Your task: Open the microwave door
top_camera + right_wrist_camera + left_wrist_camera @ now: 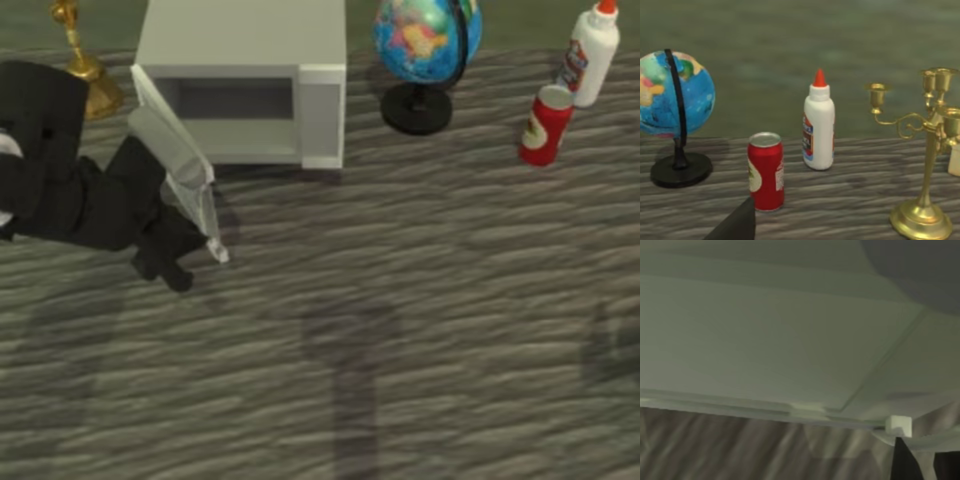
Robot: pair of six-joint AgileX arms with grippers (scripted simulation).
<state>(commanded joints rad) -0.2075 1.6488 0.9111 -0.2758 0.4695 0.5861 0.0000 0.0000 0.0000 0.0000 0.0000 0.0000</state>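
— Where is the door, and why does it stand like that?

— The flat light grey microwave door with its translucent window is swung well out from the boxy off-white microwave at the back left of the tabletop. It is hinged on the left side, and its free edge points toward the front, so the cavity shows bare. I judge the opening mostly done.

— And your gripper?

— My left gripper sits at the door's free edge, just beside its lower corner, because that edge gives the longest lever about the hinge. Whether its fingers are clamped on the panel or parted, I cannot tell; my left wrist view is filled by the pale panel close up.

— The other arm?

— My right arm is parked off at the right, its camera facing the red can, the white glue bottle, the blue globe and a brass candelabra.
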